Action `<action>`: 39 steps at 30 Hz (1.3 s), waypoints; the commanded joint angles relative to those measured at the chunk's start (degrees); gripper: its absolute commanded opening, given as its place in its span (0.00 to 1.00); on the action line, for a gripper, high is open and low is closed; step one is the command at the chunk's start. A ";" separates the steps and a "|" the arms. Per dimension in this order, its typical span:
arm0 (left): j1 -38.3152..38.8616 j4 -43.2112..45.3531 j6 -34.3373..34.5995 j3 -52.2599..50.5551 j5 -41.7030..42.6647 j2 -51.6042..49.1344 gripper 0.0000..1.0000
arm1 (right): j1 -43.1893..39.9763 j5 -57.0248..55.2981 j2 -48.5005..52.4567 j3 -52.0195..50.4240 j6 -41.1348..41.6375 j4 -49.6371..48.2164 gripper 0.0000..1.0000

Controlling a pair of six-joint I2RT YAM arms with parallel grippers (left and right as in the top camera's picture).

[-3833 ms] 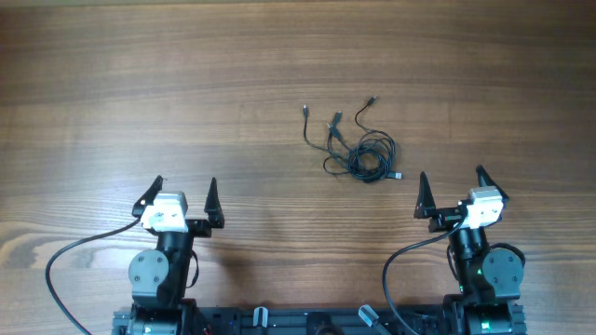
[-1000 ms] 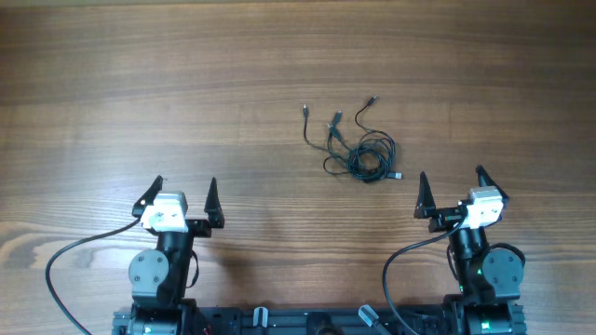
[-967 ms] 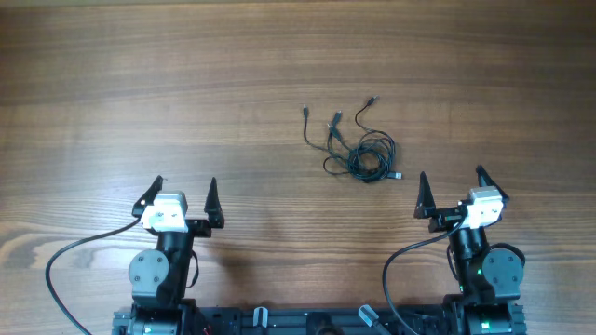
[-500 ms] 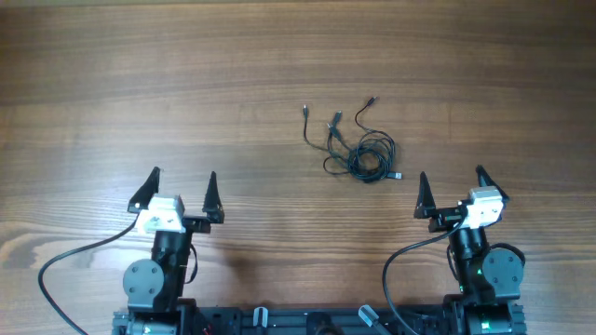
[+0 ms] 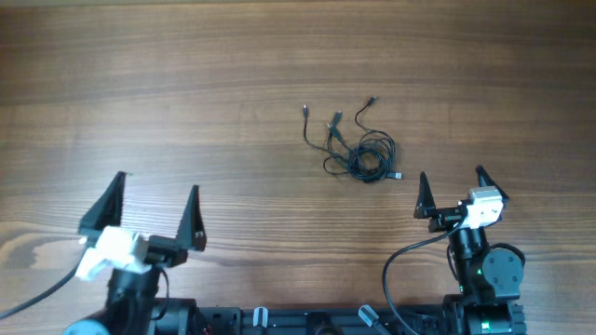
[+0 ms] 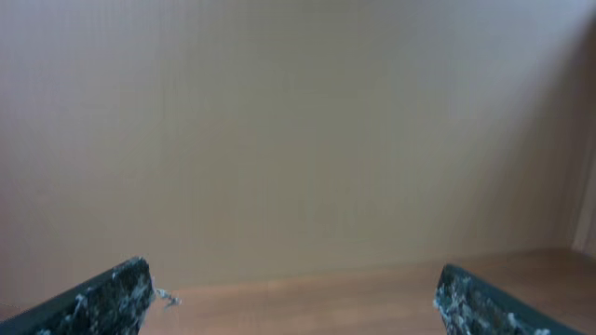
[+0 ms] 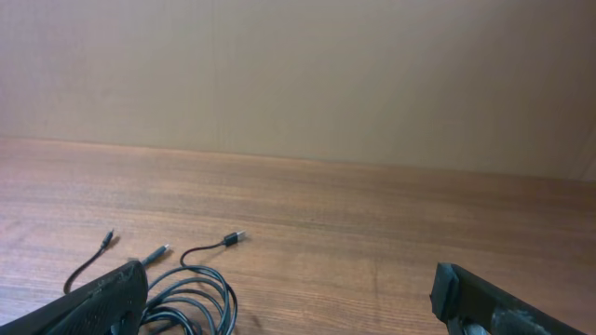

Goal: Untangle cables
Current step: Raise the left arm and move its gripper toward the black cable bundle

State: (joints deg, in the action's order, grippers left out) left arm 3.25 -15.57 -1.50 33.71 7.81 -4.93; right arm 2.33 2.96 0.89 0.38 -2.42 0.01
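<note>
Seen from above, the left arm (image 5: 112,249) is blurry and runs off the bottom edge. The left wrist view is foggy, and only the tips of the jaws peek in. In the right wrist view, the cables (image 7: 191,296) are cut off at the bottom and partly hidden behind one jaw. Their plugs are too small to tell apart.

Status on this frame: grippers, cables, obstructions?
Left gripper open, empty. Right gripper open, empty. Cables bunched on table, untouched. Nothing in the way.
</note>
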 commanded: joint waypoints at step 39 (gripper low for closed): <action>-0.37 -44.59 -0.87 40.87 19.63 -83.54 0.07 | 0.28 0.50 -0.68 -0.11 0.94 -0.13 1.00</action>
State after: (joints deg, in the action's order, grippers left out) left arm 3.25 -60.36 -2.04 74.32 25.45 -86.83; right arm 2.33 2.96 0.89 0.38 -2.42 0.03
